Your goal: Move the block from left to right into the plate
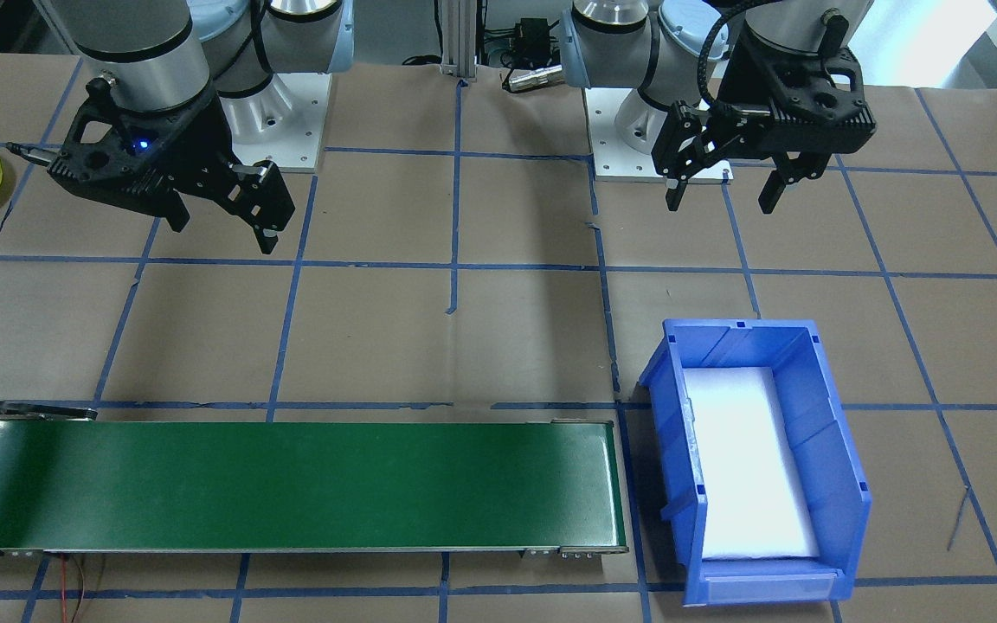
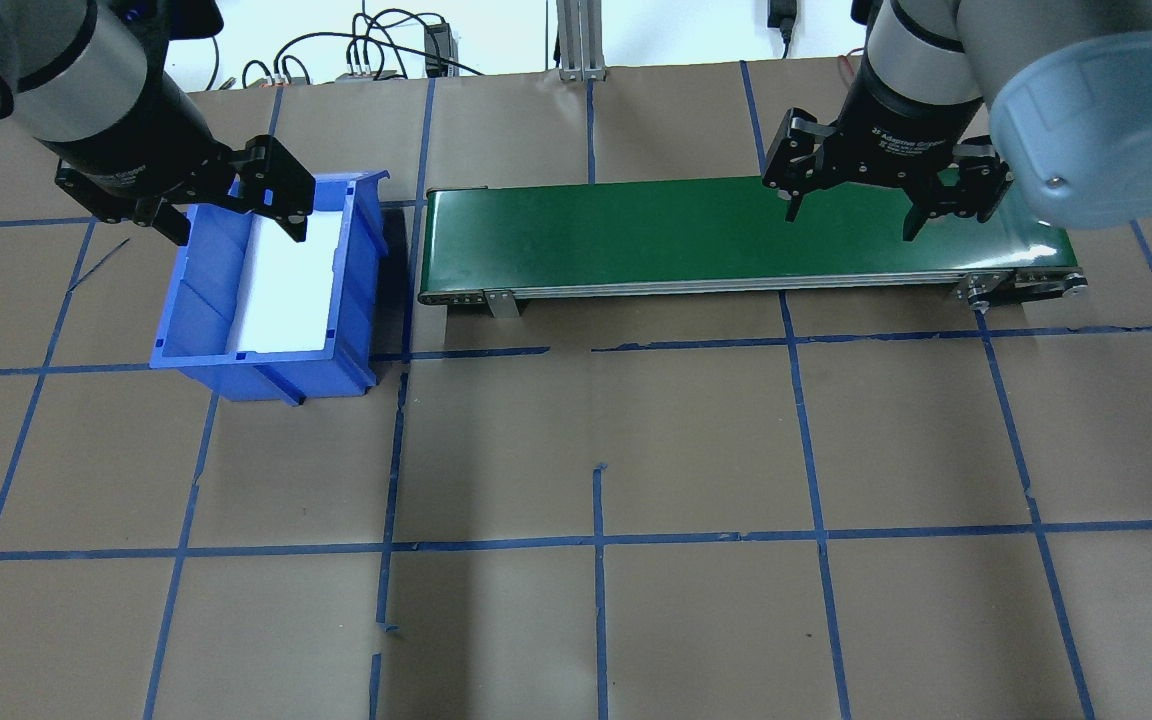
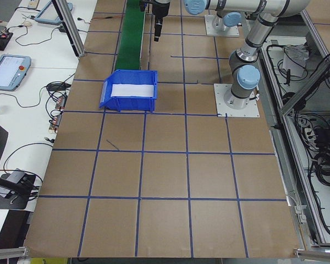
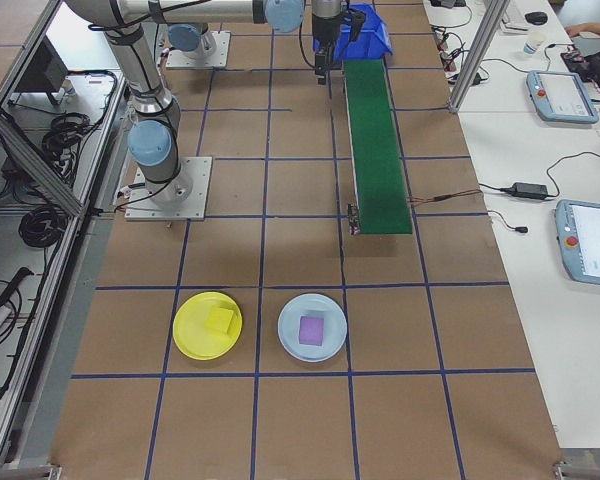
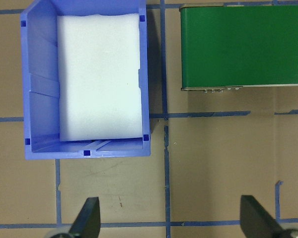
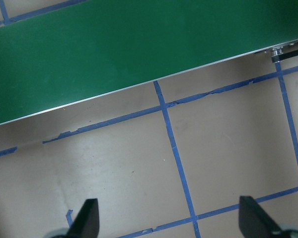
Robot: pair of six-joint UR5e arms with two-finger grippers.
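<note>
Left pincer (image 1: 721,192) hangs above the brown worktop (image 2: 596,430) with fingers spread wide and nothing between them; the left wrist view shows both fingertips (image 5: 88,218) over bare paper, just short of the blue bin (image 5: 84,79). Right pincer (image 2: 854,213) is likewise spread apart and empty, hovering near the right end of the green conveyor belt (image 2: 736,235); the right wrist view has its fingertips (image 6: 87,218) over taped paper on the near side of the belt edge. Blue bin sits just beside the left end of the belt, apart from it, lined with a white foam pad (image 5: 99,74); no block visible inside. Belt surface shows nothing on it. Yellow plate (image 4: 208,325) lies on the worktop at the robot's far right, well apart from the belt and from both pincers, with a yellow block (image 4: 219,320) resting in it, slightly off centre. In the front-facing view only a slice of that plate shows at the frame's left edge. Light-blue plate (image 4: 313,327) sits just beside the yellow one, not touching, carrying a purple block (image 4: 311,329). Blue tape lines (image 2: 596,540) grid the worktop. Side benches beyond the worktop hold teach pendants (image 4: 590,255) and cables.
</note>
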